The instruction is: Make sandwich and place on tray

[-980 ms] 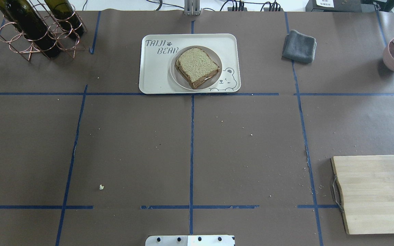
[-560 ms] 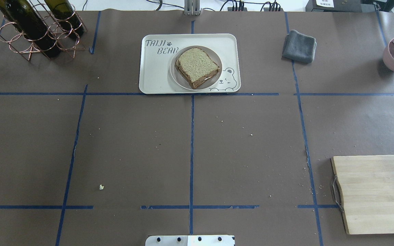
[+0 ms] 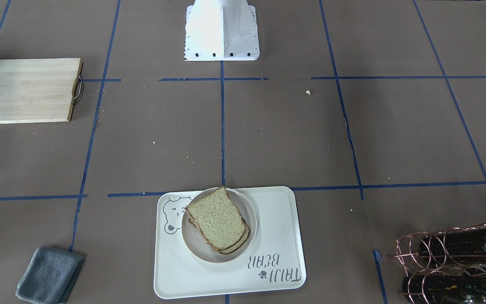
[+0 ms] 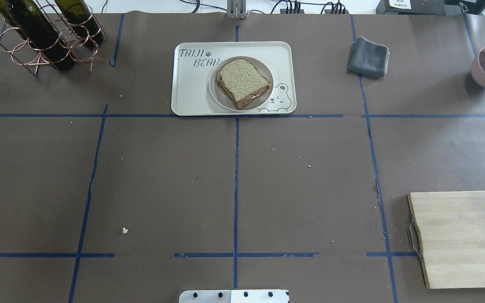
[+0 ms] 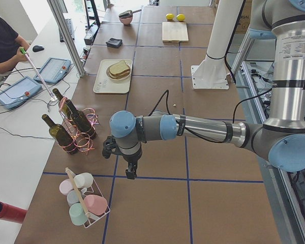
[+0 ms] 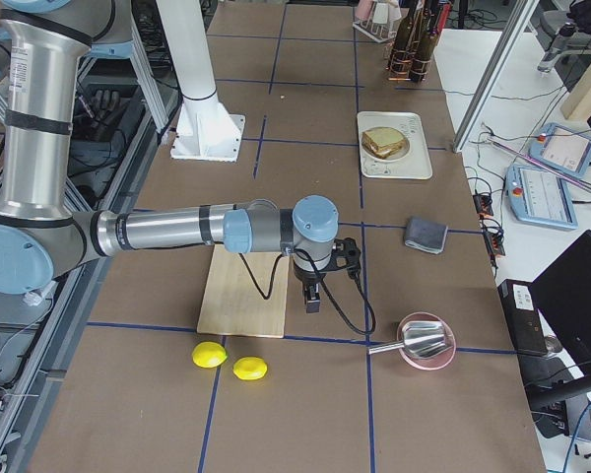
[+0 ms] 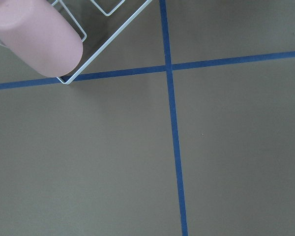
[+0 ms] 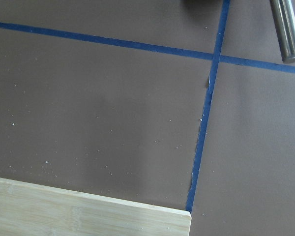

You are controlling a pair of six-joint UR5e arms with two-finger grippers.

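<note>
Resting on a small round plate (image 4: 215, 93), the sandwich (image 4: 242, 82) sat assembled, its two brown-crusted slices stacked and a thin pale layer showing between them on the side toward the robot. The plate stood on the tray (image 4: 192, 94), toward the bear-face end. The tray lay at the middle of the table's far edge, opposite the robot's base. Neither arm was near it. The left gripper (image 5: 129, 173) hung fingers-down over the brown table cover near the table's left end, close to a wire basket (image 5: 102, 211) of cups, and the left wrist camera caught only a pink cup (image 7: 34, 37) in that basket's corner. Whether this gripper was released or clenched could not be told. The right gripper (image 6: 313, 299) hung fingers-down near the table's right end, just off a corner of the cutting board (image 6: 244, 296), with two lemons (image 6: 209, 355) beyond the board toward that end. Its jaws could not be judged either. A folded grey cloth (image 4: 369, 57) lay near the far edge to the tray's right, a pink bowl (image 4: 484, 78) stood at the far right corner, and a bottle rack (image 4: 44, 42) at the far left corner.
</note>
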